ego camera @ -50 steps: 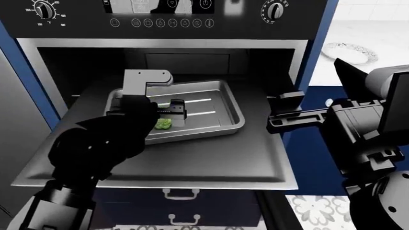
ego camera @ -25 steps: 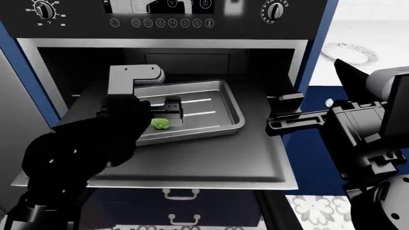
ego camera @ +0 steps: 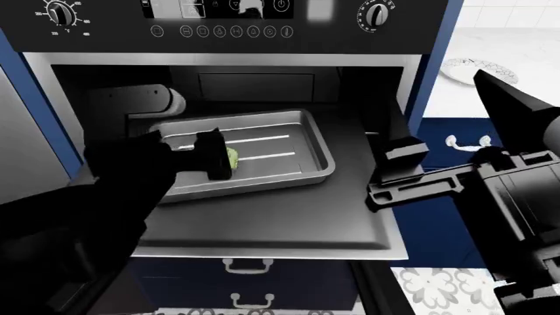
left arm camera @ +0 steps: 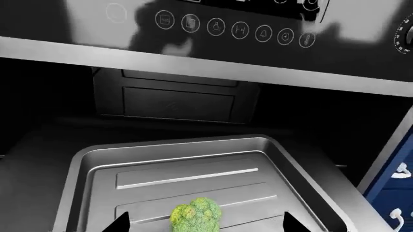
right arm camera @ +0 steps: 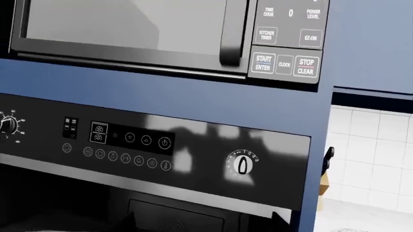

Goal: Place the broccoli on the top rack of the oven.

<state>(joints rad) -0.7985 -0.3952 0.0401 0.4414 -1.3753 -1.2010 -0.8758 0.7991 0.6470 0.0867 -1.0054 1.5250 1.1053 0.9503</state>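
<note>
The broccoli [ego camera: 232,158] lies on the rack [ego camera: 302,146] left of centre in the head view, the rack drawn out over the open oven [ego camera: 262,29] door [ego camera: 289,226]. In the left wrist view it [left arm camera: 195,215] sits on the tray floor near the front rim, between the two dark tips of the left pincer [left arm camera: 205,223], which stand spread with clear gaps on either side, touching nothing. So the floret looks released and the placing essentially done. The risk from here, as I judge it, lies in the retreat: the tips flank the floret closely, so a sideways or tilted pull could knock it, and being round and light it may roll toward the rim or off onto the door. The arm's bulk over the rack's left edge could also nudge the rack. The right pincer [ego camera: 398,172] hovers at right of the door, well apart; whether it is spread I cannot tell.
</note>
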